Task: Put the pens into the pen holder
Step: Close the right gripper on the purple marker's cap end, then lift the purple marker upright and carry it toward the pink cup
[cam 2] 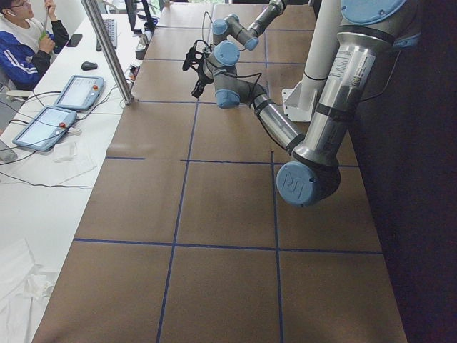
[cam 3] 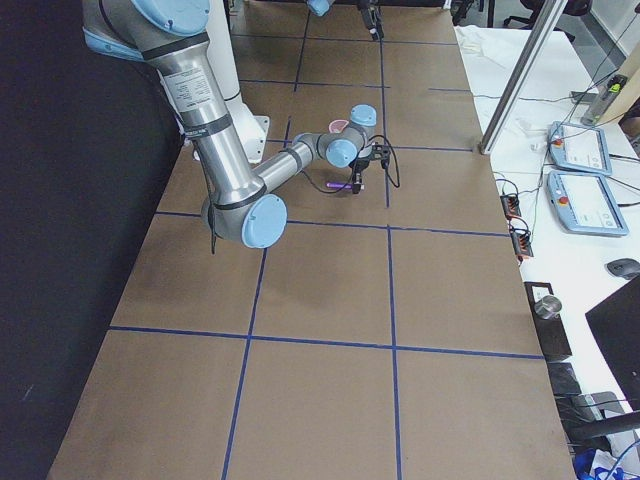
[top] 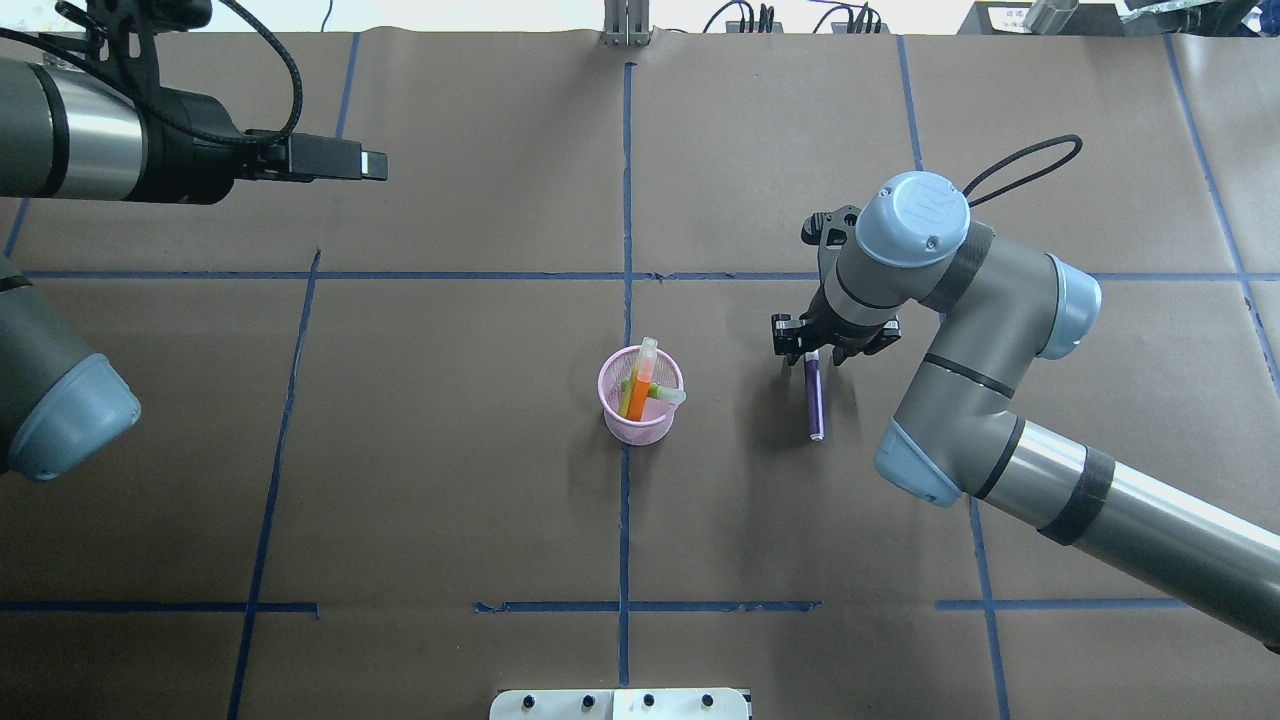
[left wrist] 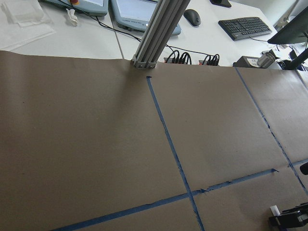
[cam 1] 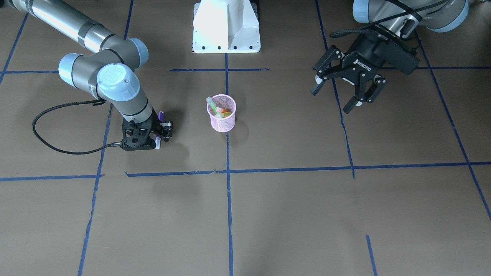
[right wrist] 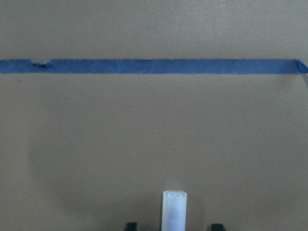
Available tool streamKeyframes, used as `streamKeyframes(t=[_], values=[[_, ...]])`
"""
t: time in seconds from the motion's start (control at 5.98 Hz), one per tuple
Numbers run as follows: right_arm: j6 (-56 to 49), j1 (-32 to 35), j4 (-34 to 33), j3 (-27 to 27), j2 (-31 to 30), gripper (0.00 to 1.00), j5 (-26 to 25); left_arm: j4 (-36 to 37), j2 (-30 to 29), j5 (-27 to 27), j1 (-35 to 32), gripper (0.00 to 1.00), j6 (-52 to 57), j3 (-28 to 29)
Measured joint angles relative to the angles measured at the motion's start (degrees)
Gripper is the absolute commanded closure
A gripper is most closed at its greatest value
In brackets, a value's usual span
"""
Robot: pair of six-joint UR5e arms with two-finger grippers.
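14:00, state check. Three of the four pens were in the pen holder (top: 640, 425). The orange pen (top: 639, 392) and the green pen (top: 664, 394) leaned crossed against its mesh rim with their pale ends sticking out, as the cup is shorter than a pen. The holder stood upright near the middle of the table (top: 450, 450), on the central blue tape line (top: 624, 520). The purple pen (top: 814, 400) lay flat on the paper on the robot's right, apart from the holder, its length running roughly toward the robot. The right gripper (top: 815, 352) pointed straight down over the pen's end farther from the robot. In the right wrist view a pale pen end (right wrist: 174, 209) sat centred between the two fingertips (right wrist: 130, 226), with bare paper showing on both sides. We therefore recorded the jaws as parted and straddling the barrel, with no hold on it. We judged this a pre-grasp alignment, centred so that closing would not flick the pen sideways. Gripping near an end rather than the middle would, we think, let the pen hang down for entry into the cup, though it might swing. The left gripper (cam 1: 332, 100) hung spread wide and empty, raised on its own side well apart from the holder. We presumed it was parked there to leave the route to the cup free.
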Motion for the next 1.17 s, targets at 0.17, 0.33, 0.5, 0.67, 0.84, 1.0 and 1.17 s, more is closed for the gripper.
streamKeyframes(t=[0.17, 0.33, 0.5, 0.67, 0.84, 1.0, 1.17], values=[[0.0, 0.0, 0.0, 0.0, 0.0, 0.49, 0.1, -0.1, 0.0, 0.0, 0.0, 0.00, 0.0, 0.1], [0.0, 0.1, 0.0, 0.0, 0.0, 0.55, 0.2, -0.2, 0.0, 0.0, 0.0, 0.00, 0.0, 0.1], [0.0, 0.1, -0.1, 0.0, 0.0, 0.73, 0.1, -0.2, 0.0, 0.0, 0.0, 0.00, 0.0, 0.1], [0.0, 0.1, -0.1, 0.0, 0.0, 0.91, 0.1, -0.2, 0.0, 0.0, 0.0, 0.00, 0.0, 0.2], [0.3, 0.0, -0.1, 0.0, 0.2, 0.99, 0.0, -0.3, 0.0, 0.0, 0.0, 0.00, 0.0, 0.2], [0.5, 0.0, -0.2, 0.1, 0.5, 1.00, -0.1, -0.3, 0.0, 0.0, 0.0, 0.00, 0.0, 0.2], [0.4, 0.0, -0.2, 0.5, 0.6, 1.00, -0.1, -0.3, 0.0, 0.0, 0.0, 0.00, 0.0, 0.2]])
